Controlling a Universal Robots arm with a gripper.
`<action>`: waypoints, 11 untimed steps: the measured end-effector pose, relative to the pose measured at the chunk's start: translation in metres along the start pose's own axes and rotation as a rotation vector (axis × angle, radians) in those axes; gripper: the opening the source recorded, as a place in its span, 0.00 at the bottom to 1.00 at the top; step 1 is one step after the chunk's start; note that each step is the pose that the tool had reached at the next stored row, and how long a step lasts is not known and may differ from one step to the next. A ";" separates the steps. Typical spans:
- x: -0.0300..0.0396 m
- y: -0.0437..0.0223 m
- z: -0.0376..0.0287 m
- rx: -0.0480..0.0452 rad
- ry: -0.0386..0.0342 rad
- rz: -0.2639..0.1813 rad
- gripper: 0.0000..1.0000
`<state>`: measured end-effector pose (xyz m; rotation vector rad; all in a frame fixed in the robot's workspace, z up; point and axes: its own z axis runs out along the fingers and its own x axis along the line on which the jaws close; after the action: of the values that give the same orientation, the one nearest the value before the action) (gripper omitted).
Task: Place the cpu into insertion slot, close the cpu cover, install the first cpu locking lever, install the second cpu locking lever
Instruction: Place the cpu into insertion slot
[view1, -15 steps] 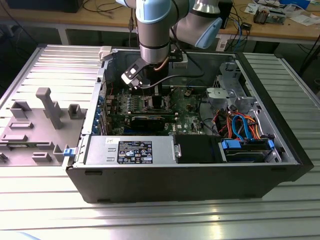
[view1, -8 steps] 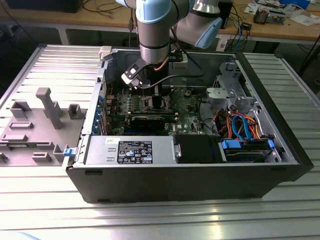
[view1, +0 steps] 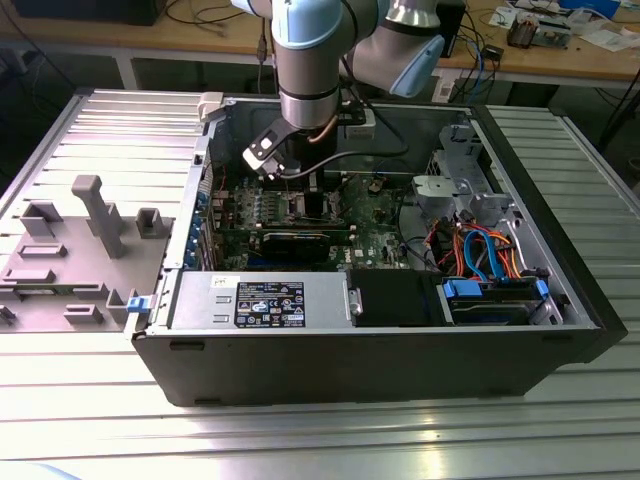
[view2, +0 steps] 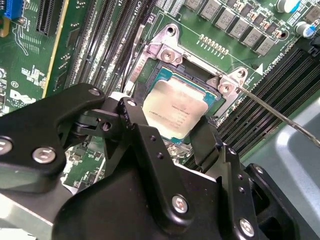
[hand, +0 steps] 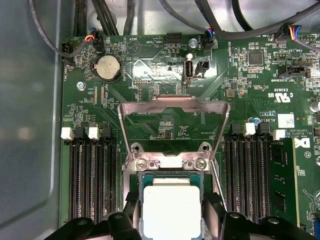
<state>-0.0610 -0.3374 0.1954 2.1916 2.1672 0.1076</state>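
My gripper (view1: 305, 195) reaches down inside the open computer case onto the green motherboard (view1: 375, 225). In both wrist views its black fingers (view2: 142, 132) stand by two opposite edges of the cpu (view2: 175, 110), a flat square chip with a dull silver top. The cpu (hand: 172, 215) lies level in the insertion slot (hand: 170, 176), with the gripper (hand: 172, 199) part open around it. Behind the slot the cpu cover (hand: 172, 104), a silver frame with a large window, stands swung open. A thin wire locking lever (view2: 280, 117) sticks out unlatched beside the socket.
Long black memory slots (hand: 92, 175) flank the socket on both sides. A round coin battery (hand: 108, 67) sits on the board beyond the cover. In the case, a power supply (view1: 260, 300) and a drive cage with orange and blue cables (view1: 490, 260) lie near the front wall. A grey fixture tray (view1: 70, 250) is on the exterior view's left.
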 end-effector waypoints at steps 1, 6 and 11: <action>0.0000 0.0000 0.0000 0.0000 0.0000 0.000 0.61; 0.0001 0.0005 -0.0034 0.0001 0.0001 0.000 0.61; 0.0002 0.0022 -0.0174 0.0058 -0.0001 0.001 0.61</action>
<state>-0.0604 -0.3374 0.2129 2.1955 2.1694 0.1014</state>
